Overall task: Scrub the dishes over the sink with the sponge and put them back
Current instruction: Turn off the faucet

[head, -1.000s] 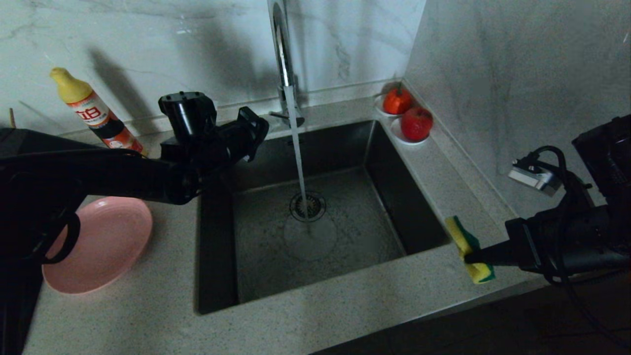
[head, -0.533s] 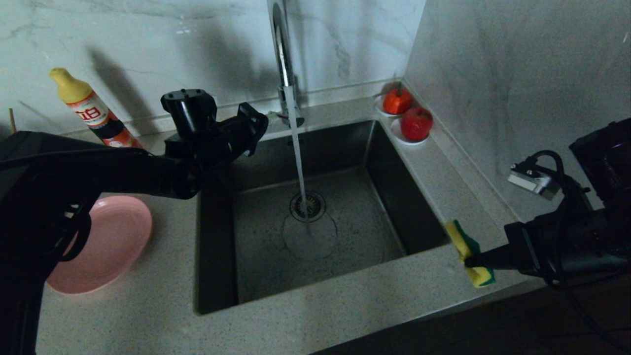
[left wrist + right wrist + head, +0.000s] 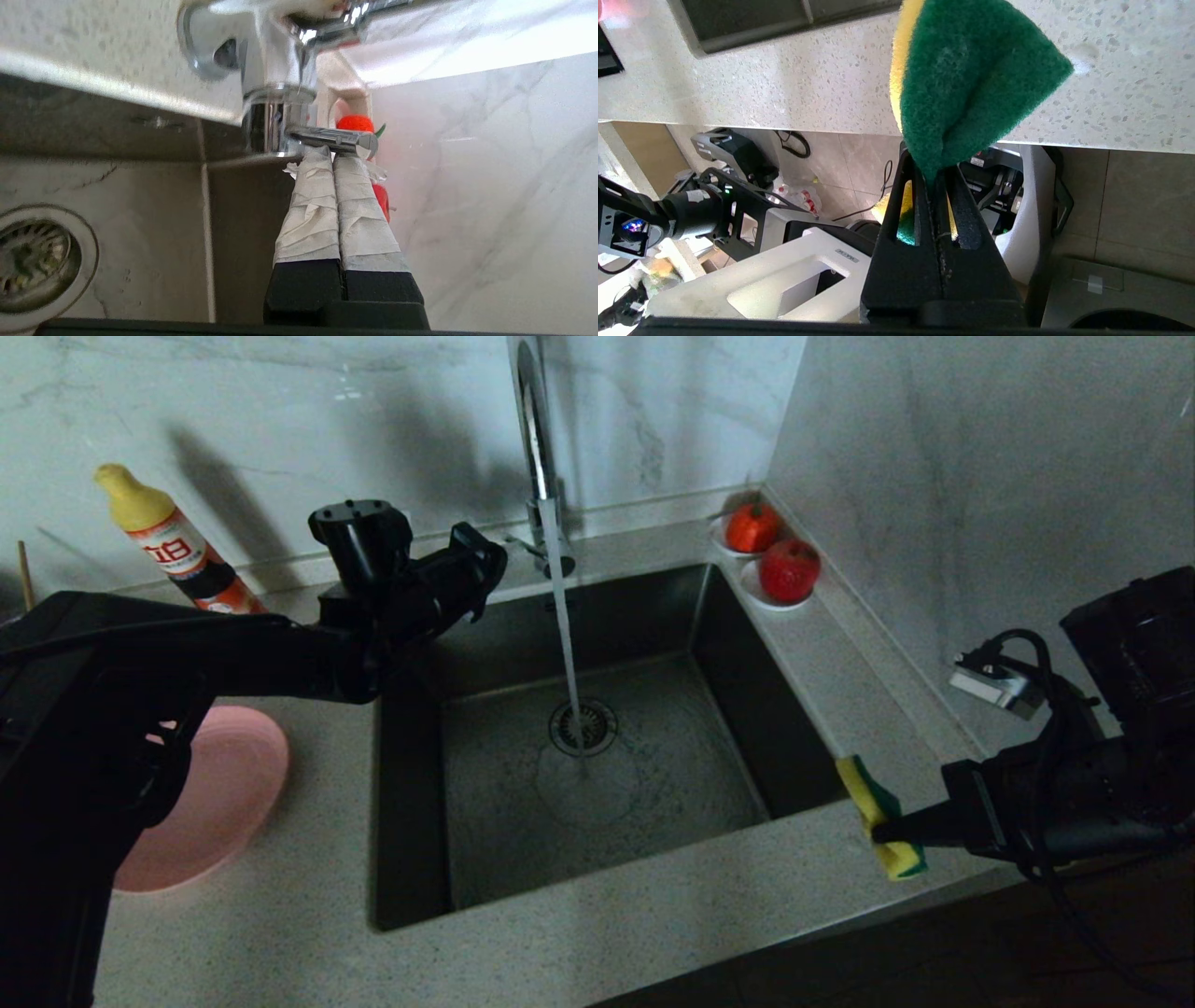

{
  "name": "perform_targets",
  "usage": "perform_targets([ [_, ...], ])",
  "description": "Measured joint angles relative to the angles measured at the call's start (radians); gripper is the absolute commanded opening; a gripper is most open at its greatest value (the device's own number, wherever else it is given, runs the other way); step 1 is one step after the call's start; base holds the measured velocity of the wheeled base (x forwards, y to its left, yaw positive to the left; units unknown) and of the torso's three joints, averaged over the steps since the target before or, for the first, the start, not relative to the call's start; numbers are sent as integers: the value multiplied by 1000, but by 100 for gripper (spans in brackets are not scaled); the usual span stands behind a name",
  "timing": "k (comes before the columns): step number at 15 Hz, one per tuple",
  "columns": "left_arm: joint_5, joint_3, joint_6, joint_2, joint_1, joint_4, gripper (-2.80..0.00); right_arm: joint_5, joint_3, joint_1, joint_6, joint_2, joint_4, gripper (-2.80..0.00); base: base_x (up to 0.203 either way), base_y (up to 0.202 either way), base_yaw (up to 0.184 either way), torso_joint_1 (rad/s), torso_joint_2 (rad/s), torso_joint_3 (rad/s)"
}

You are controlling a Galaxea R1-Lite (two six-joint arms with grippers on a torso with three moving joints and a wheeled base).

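Left claw (image 3: pixel 332 154) clenched, empty, tips at tap lever (image 3: pixel 334 138), sink's (image 3: pixel 747 644) 12 o'clock. Right claw (image 3: pixel 882 831) pinches sponge (image 3: pixel 873 803) at 4 o'clock. Risks: lever slip; sponge dropping.

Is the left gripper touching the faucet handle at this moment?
Touching. In the left wrist view the left gripper, jaws shut, has its taped tips pressed against the underside of the chrome faucet handle, with no gap visible between them.

Yellow-green sponge (image 3: pixel 881 818) pinched beside steel sink (image 3: pixel 411 784), water running, pink plate (image 3: pixel 224 793) on counter
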Motion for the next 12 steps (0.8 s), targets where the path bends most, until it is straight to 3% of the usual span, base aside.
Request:
perform_targets([
  [12,-3,-130,-4,45,38,72,-280,-2,0,-1,-2,11,0,-280,0,0,0,0,0,0],
])
